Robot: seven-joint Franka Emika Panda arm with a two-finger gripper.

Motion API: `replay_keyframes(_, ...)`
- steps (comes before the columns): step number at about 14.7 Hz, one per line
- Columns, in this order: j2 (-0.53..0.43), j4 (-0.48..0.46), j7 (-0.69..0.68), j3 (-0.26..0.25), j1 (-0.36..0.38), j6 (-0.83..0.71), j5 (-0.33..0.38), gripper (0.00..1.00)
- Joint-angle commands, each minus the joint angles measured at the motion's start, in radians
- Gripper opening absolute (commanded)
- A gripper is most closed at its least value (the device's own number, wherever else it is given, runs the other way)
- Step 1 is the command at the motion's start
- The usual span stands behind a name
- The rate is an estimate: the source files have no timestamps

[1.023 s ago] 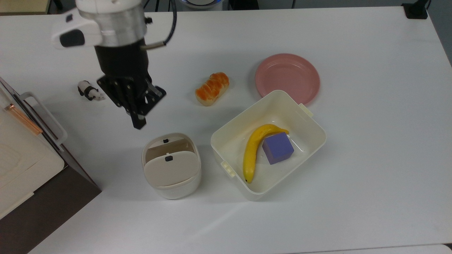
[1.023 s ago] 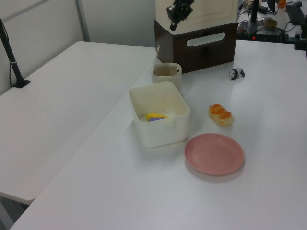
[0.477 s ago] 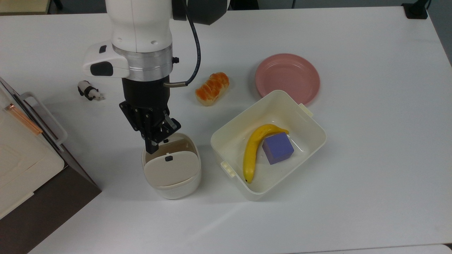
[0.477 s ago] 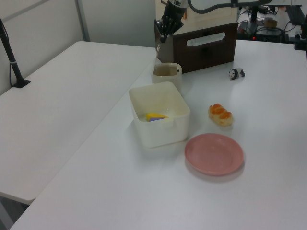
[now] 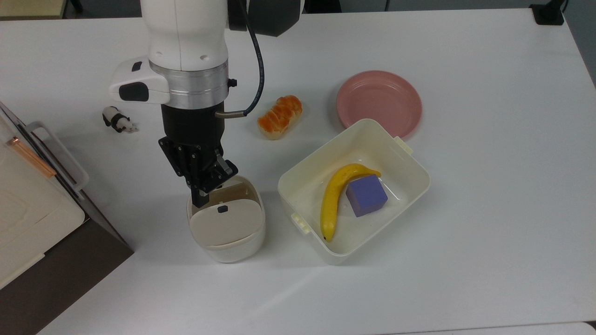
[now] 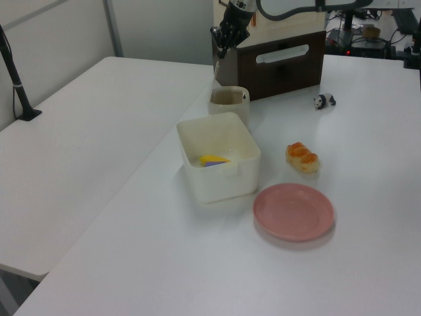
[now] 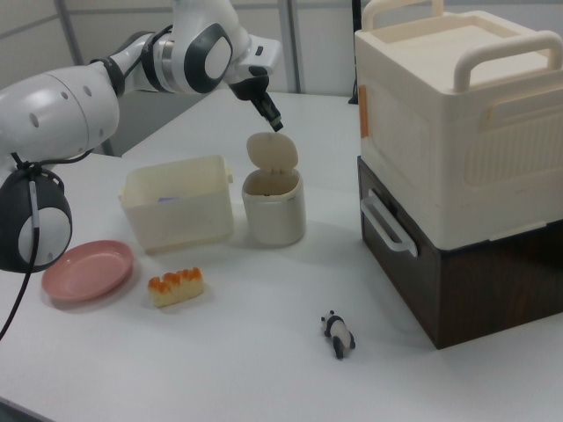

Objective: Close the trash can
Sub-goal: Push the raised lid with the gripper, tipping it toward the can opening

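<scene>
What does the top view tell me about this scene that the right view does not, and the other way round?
Top view: the inside of the tub is open to the eye, with a banana and a purple block on its floor.
Right view: the beige lid stands upright over the opening, with the gripper close above its top edge; a cream box with handles sits on a dark brown base.
Both: the trash can, pink plate, bread and toy panda on the white table.

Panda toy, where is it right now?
In the top view, the panda toy lies on the table's left part, left of the arm and above the stacked boxes.
</scene>
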Motion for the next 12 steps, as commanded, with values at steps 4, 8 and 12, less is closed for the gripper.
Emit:
replay_keyframes(4, 0.021, 0.009, 0.116, -0.004, 0.010, 0.074, -0.034, 0.00)
replay_keyframes(8, 0.039, 0.006, 0.128, -0.001, 0.024, 0.095, -0.063, 0.00)
replay_keyframes(12, 0.034, -0.015, 0.127, 0.016, 0.036, 0.091, -0.118, 0.00)
